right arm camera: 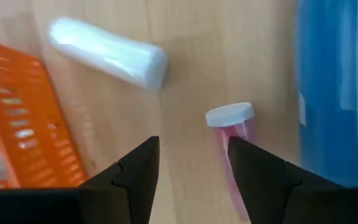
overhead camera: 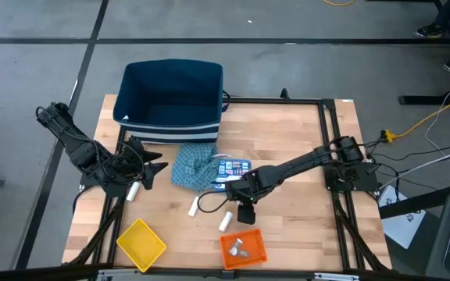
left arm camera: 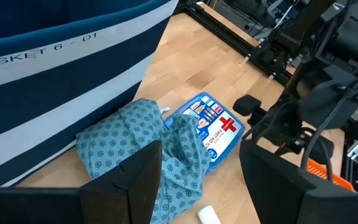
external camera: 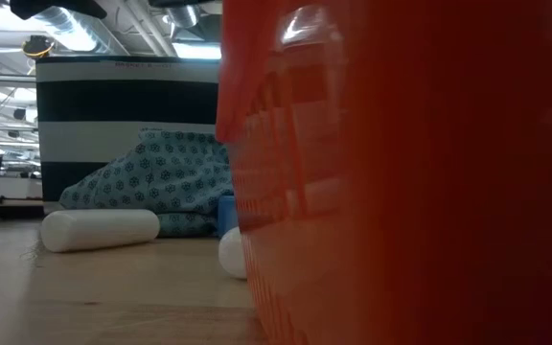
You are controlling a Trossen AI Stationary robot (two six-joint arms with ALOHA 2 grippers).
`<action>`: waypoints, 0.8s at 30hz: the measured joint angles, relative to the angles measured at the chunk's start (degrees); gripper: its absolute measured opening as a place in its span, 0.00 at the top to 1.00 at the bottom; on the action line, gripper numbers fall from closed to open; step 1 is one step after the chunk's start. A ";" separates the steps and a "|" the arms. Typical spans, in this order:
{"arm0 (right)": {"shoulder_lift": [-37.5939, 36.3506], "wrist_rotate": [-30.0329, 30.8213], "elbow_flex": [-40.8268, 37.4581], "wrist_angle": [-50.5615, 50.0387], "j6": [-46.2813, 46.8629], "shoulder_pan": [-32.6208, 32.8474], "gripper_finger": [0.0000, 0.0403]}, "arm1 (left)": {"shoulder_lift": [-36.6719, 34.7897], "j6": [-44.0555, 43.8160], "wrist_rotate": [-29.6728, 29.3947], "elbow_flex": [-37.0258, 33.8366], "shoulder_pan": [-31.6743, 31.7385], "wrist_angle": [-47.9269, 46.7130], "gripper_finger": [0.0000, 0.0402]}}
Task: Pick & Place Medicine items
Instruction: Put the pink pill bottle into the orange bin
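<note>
My right gripper [overhead camera: 244, 208] hangs open near the table's middle, pointing down over a pink vial with a white cap [right arm camera: 232, 124] that lies on the wood. My left gripper [overhead camera: 153, 167] is open and waits left of the teal cloth [overhead camera: 192, 165]. The blue-and-white box with a red cross [left arm camera: 215, 126] lies flat, its left end under the cloth. White cylinders lie on their sides on the table: one [overhead camera: 132, 191] by the left gripper, one [overhead camera: 194, 207] below the cloth, one [overhead camera: 226, 222] beside the orange tray [overhead camera: 243, 247], which holds small pieces. My right gripper [right arm camera: 191, 168] stands open with a finger on either side of the pink vial's body [right arm camera: 235, 140], coming from above. One finger [right arm camera: 272, 180] hides the vial's lower part, and I cannot tell whether it touches. The vial lies on the table.
A navy basket with white stripes [overhead camera: 172, 97] stands at the far edge behind the cloth. A yellow tray [overhead camera: 141, 243] sits at the near left. The orange tray's wall [external camera: 401, 192] fills the low view's right. Bare wood lies between the trays and right of the right arm.
</note>
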 joint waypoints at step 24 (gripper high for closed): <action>-2.72 6.59 -0.46 1.74 4.48 1.99 0.51 | 0.00 -0.53 -1.52 0.00 0.02 0.04 0.47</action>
